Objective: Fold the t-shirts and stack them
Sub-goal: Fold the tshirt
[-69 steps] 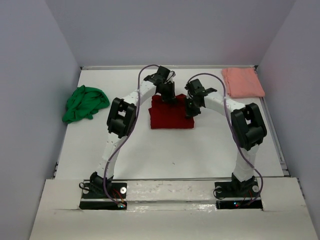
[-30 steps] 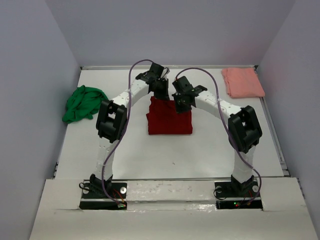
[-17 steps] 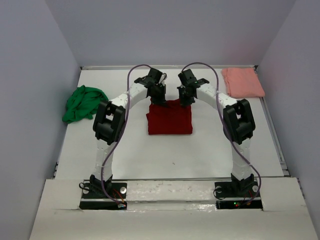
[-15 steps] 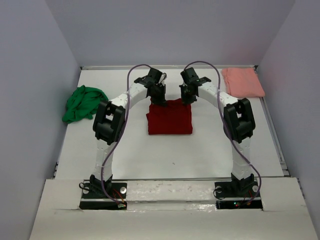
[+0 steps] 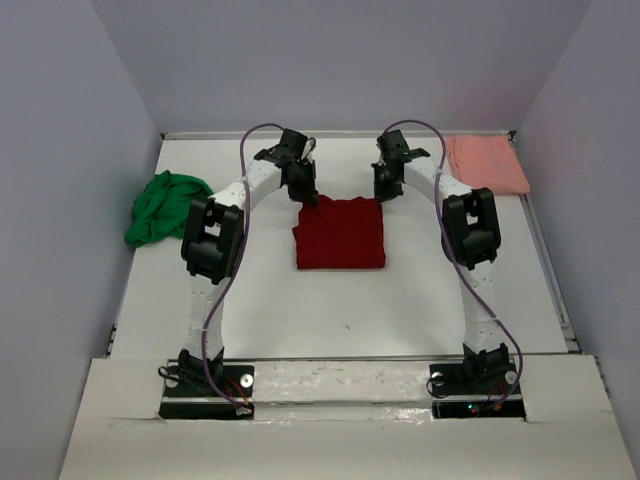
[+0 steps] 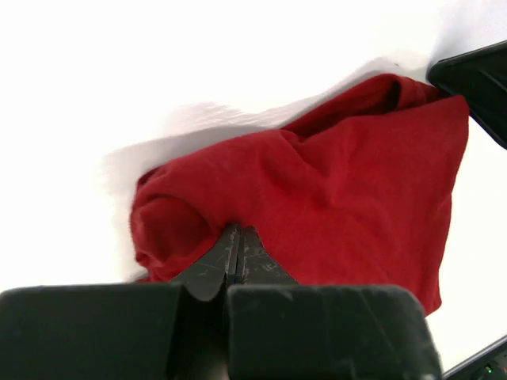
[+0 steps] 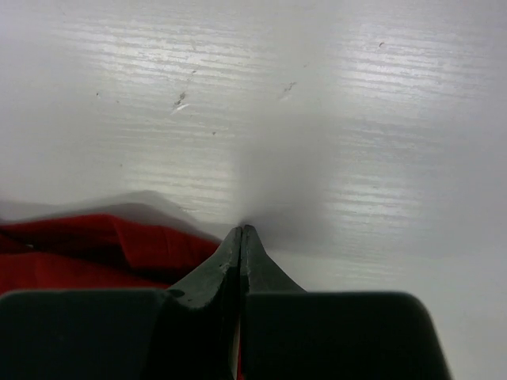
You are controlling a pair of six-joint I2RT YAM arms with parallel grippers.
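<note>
Dark red t-shirt (image 5: 340,235) lies folded mid-frame; left gripper (image 6: 238,230) and right gripper (image 7: 241,230) sit closed at its upper corners, hold unclear.

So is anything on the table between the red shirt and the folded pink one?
Nothing lies on the table between the red shirt and the pink shirt. Only the robot's own right arm reaches over that gap, with its right pincer at the red shirt's far corner.
</note>
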